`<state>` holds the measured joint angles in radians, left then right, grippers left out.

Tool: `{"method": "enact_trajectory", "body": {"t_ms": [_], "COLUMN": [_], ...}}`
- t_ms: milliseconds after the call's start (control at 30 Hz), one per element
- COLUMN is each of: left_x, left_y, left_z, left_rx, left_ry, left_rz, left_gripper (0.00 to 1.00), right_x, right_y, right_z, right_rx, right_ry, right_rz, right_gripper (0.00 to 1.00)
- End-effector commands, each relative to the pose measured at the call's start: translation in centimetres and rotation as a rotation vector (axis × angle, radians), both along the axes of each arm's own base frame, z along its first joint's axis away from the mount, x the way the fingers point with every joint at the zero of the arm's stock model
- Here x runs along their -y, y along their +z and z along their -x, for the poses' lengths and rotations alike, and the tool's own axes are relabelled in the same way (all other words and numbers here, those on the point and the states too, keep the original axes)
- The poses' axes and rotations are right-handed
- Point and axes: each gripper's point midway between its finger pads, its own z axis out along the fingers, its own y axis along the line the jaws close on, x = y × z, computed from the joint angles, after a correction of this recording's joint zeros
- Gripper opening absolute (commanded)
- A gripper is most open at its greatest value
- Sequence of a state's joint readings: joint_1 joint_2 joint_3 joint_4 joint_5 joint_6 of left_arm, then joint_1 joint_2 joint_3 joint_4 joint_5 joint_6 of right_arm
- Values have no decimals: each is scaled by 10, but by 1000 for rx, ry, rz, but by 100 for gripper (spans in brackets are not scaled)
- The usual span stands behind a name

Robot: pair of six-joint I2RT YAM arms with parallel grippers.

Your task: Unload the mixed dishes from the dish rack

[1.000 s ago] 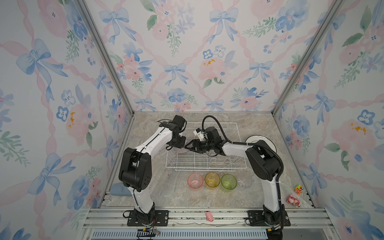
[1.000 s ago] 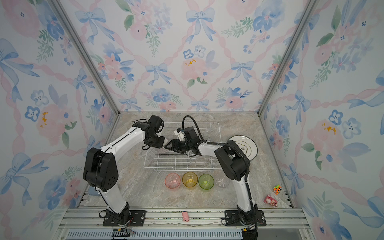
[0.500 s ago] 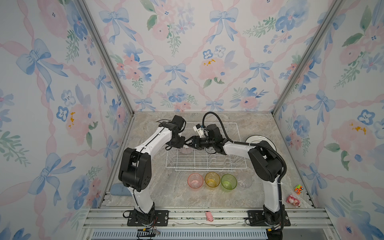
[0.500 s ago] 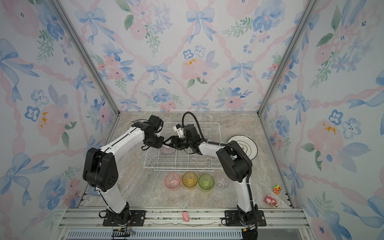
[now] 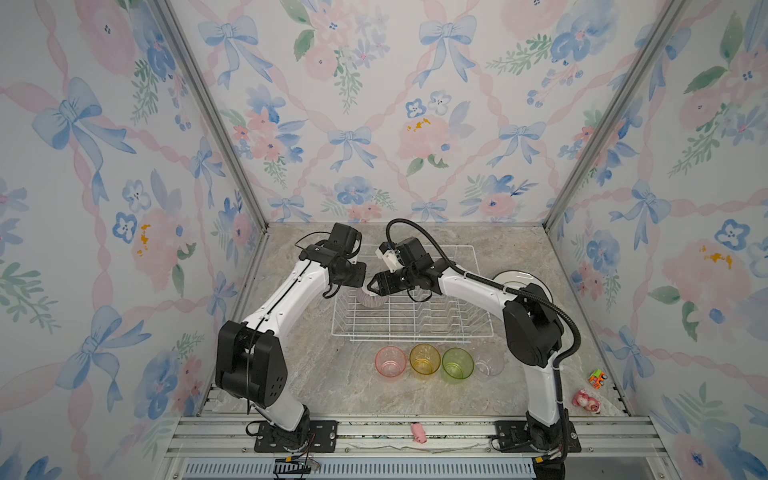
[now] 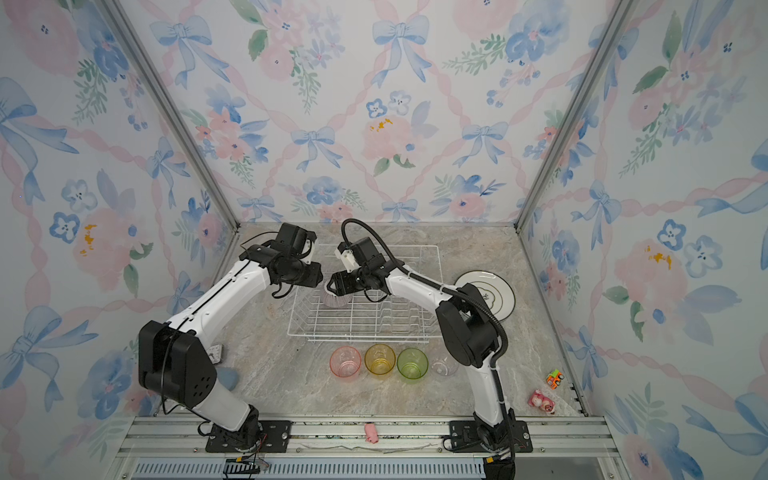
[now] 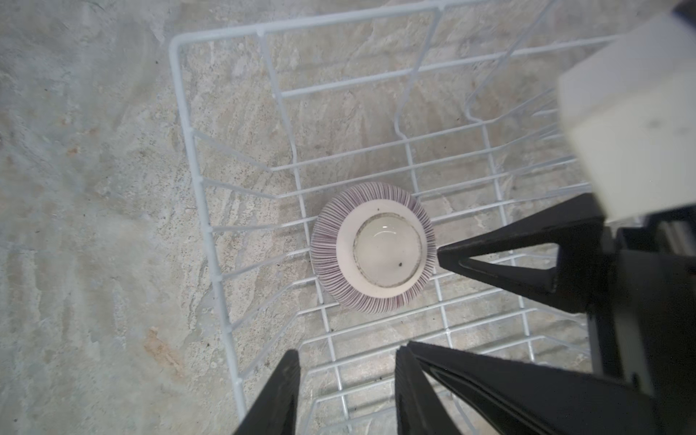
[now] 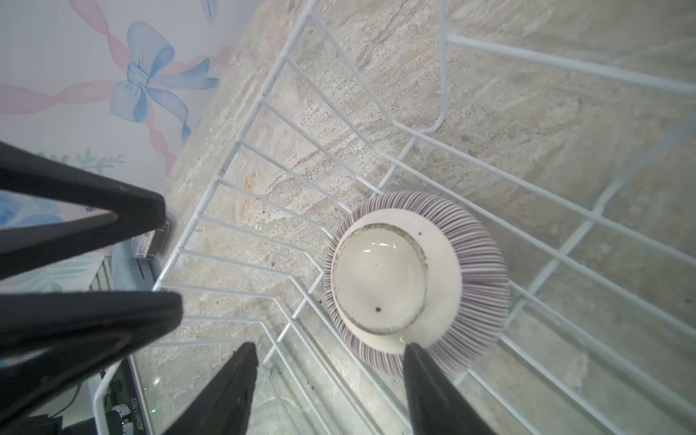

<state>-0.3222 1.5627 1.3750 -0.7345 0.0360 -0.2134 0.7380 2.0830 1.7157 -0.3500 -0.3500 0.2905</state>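
Glossy ribbed ceramic bowl [image 7: 376, 248]; white wire rack [image 7: 260, 33]; matt stone-look tabletop [image 7: 94, 226].

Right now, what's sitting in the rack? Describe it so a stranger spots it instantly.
Find the white wire dish rack mid-table, behind the row of four tumblers. At its left end a bowl sits upside down. Unlike the smooth tumblers, it is ribbed with purplish stripes around a white foot.
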Motion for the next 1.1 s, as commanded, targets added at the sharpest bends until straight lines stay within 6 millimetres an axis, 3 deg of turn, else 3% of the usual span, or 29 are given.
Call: {"method": "enact_trajectory", "body": {"t_ms": [0, 233, 467, 1067], "left_x": [11, 7, 2, -10], "left_y": [18, 35, 40, 34], "left_z": [0, 10, 15, 21], "left_rx": [51, 95, 111, 106], "left_ry": [-17, -19, -19, -24], "left_rz": [136, 168, 181, 189], "left_gripper": [43, 43, 43, 42], "right_x": [19, 12, 3, -17], "right_y": [-21, -34, -43, -41], "right_z": [7, -2, -5, -17], "right_rx": [28, 42, 48, 159], "right_ry": [66, 93, 114, 129], "right_rz": [234, 353, 406, 444], "right_gripper": [67, 71, 74, 77]}}
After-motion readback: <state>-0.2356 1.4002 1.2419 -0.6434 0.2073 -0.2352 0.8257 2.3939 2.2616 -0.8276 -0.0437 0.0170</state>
